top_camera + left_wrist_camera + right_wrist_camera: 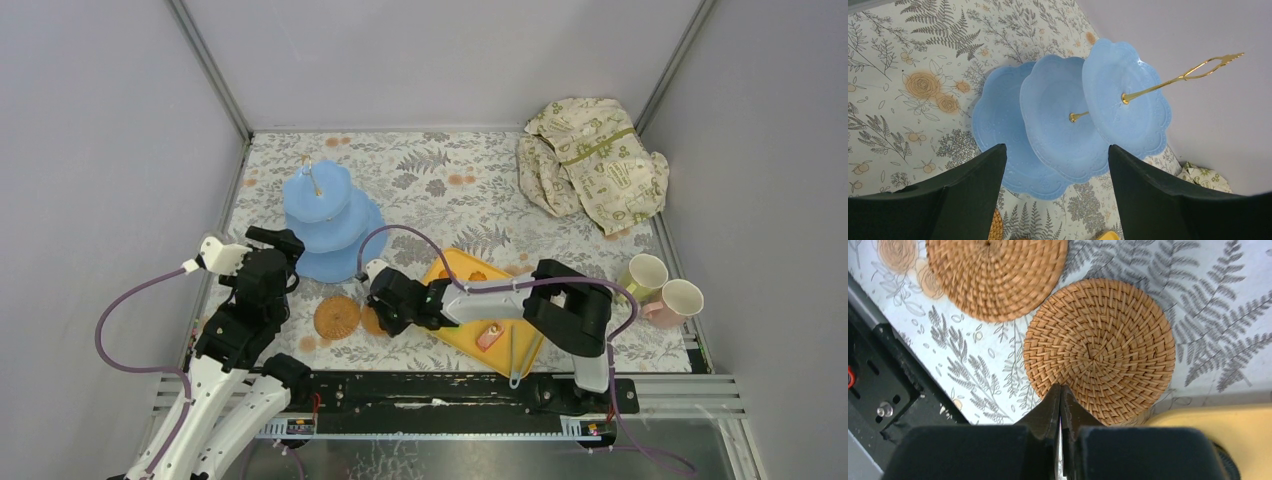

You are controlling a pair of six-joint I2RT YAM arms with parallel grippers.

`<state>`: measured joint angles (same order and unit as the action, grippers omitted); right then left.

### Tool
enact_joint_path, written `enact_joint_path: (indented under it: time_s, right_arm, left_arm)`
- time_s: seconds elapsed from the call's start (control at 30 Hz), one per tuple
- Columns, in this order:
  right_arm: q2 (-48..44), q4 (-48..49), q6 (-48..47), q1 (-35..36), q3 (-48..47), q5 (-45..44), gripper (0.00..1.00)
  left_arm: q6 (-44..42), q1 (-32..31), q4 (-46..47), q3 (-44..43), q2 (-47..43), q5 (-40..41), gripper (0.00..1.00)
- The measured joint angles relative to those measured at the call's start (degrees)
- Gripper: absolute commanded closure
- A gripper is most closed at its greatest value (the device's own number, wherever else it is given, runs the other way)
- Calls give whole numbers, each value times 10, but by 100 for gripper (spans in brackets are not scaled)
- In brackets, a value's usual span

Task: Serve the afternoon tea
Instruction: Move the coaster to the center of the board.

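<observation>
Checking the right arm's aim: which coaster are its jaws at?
The coaster nearer the yellow tray; the shut jaws' tips meet its edge. The other coaster lies right beside it, farther from the tray.

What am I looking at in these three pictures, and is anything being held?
Two robot arms bolted to a table. The overhead picture shows both; the other two come from cameras on their wrists. On the table: a blue tiered stand, two woven mats, a yellow tray, two cups, a crumpled cloth. The left gripper is open, facing the stand, empty. The right gripper is shut, tips at one mat's rim; whether it pinches it is unclear.
</observation>
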<state>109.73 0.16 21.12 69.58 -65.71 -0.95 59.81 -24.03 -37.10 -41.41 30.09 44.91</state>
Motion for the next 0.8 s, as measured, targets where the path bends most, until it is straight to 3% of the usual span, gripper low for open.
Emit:
enact_joint_path:
  time_s: [0.8]
  right_arm:
    - [46, 18, -14, -161, -52, 6, 97]
  left_arm:
    - [1, 0, 0, 0, 5, 6, 19]
